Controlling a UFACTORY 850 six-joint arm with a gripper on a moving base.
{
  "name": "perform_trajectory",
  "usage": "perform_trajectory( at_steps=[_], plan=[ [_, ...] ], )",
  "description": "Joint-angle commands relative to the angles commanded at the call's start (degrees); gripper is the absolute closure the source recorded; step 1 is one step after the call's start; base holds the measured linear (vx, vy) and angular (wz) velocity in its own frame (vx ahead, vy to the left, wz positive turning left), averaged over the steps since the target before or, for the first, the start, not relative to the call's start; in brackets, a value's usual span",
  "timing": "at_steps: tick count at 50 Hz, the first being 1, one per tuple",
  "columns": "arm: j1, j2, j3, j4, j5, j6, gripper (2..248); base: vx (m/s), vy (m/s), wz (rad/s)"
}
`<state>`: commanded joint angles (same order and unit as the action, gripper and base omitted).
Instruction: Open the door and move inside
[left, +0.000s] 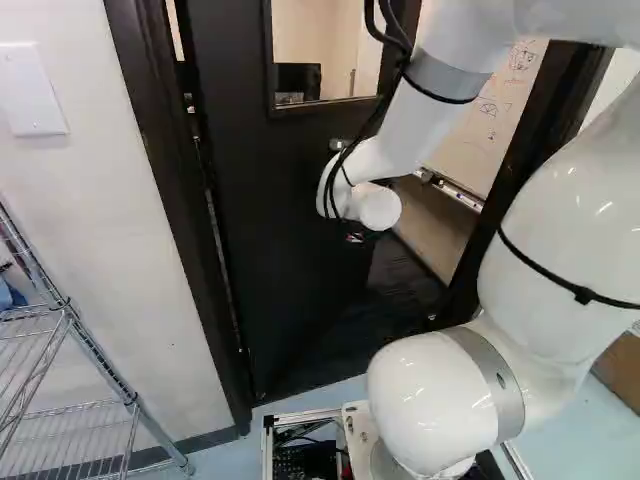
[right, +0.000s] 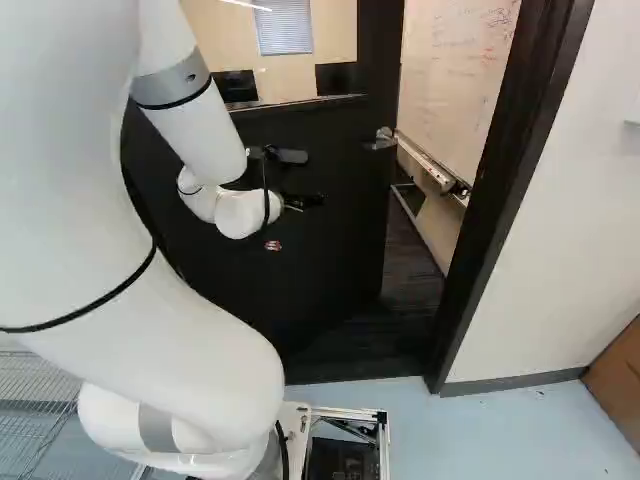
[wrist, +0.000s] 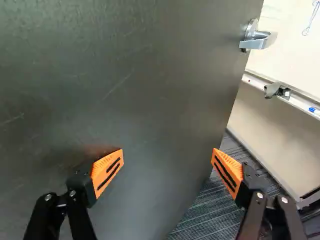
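Note:
The black door (left: 270, 230), with a window in its upper part, stands partly open into the room beyond. My gripper (right: 304, 201) is at the door's face in the right base view, below and to one side of the silver lever handle (right: 381, 139). In the wrist view the gripper (wrist: 167, 162) has its orange-padded fingers wide apart, with nothing gripped; the door surface (wrist: 125, 90) fills most of the space ahead. The handle (wrist: 257, 39) lies beyond the finger nearer the door's free edge. Whether a finger touches the door I cannot tell.
The dark door frame (right: 510, 190) rises on both sides of the doorway. Inside, a whiteboard (right: 455, 75) with a tray hangs on the wall above dark carpet (wrist: 205, 215). A wire rack (left: 70, 400) stands at the left of the left base view, a brown box (right: 615, 375) at the right of the right.

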<state>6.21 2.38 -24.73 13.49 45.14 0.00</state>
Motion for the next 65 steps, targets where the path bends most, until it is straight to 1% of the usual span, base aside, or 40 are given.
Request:
perform_trajectory(
  at_steps=[46, 65],
  plan=[
    [4.66, -4.63, -4.69, 8.89, 0.0, 0.0, 3, 0.0, 0.0, 0.0],
    [6.55, -6.56, -6.71, 9.37, 0.0, 0.0, 3, 0.0, 0.0, 0.0]
  ],
)
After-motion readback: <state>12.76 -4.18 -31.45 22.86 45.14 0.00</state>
